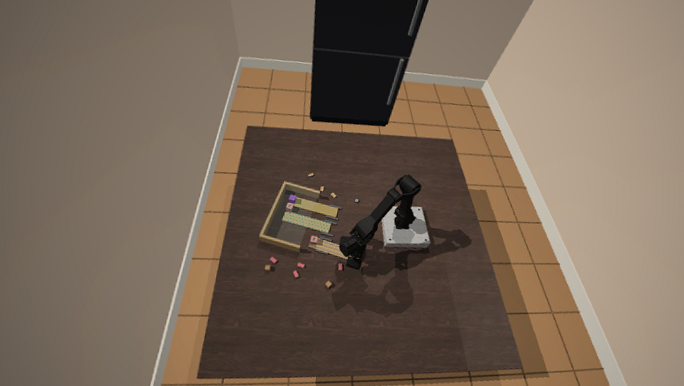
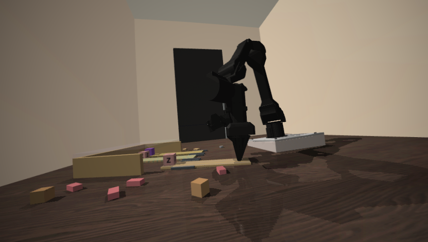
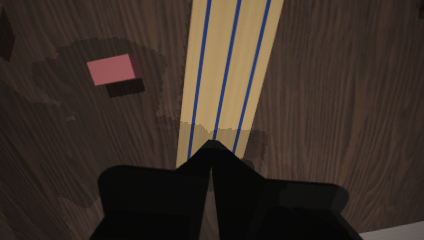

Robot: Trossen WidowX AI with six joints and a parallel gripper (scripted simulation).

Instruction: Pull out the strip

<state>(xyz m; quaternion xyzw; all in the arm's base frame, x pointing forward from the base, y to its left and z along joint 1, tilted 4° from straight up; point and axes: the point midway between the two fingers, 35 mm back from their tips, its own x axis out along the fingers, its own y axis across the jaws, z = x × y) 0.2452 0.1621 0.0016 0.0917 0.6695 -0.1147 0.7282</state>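
Note:
A pink cube marked Z sits on the far end of the blue-striped wooden strip, outside the box's open side. My gripper is shut with nothing between its fingers. Its closed tips are on or just over the strip's near end; contact is too fine to tell. The spotted strip and the yellow strip lie farther back, partly in the box. Another pink marked cube and a purple cube are inside it.
The open-sided wooden box stands left of the strips, with low dark rails beside them. A pink block lies close beside the striped strip. An orange block and several other blocks lie nearby.

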